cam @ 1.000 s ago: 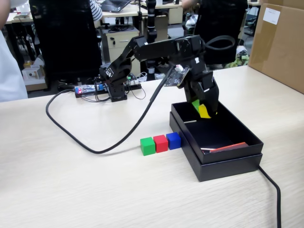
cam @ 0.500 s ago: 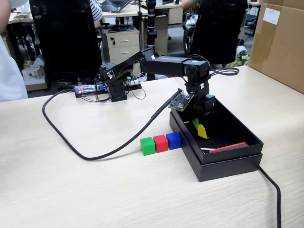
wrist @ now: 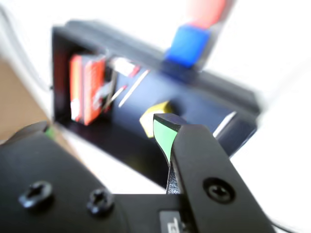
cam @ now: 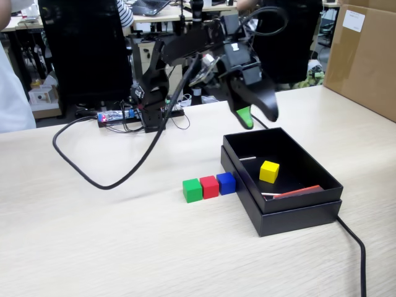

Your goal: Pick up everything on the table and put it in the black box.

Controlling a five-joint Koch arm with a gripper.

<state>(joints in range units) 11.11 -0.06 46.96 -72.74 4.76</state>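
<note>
The yellow cube (cam: 269, 171) lies loose on the floor of the black box (cam: 297, 207), beside a thin red strip (cam: 297, 191). My gripper (cam: 260, 117) hangs open and empty above the box's far end, well clear of the cube. Green (cam: 192, 190), red (cam: 209, 186) and blue (cam: 226, 182) cubes sit in a row on the table, the blue one against the box's left wall. In the wrist view the gripper (wrist: 107, 127) has its jaws wide apart; past them I see the yellow cube (wrist: 151, 118), the box (wrist: 97, 36) and the blue cube (wrist: 187, 43).
A thick black cable (cam: 93, 179) loops across the table from the arm base (cam: 148, 108). Another cable (cam: 354, 242) runs off from the box's near right corner. A big brown carton (cam: 362, 55) stands at the back right.
The gripper went down into the box with the yellow cube, let it go, and has risen up and back out. The cube now rests on the box floor.
</note>
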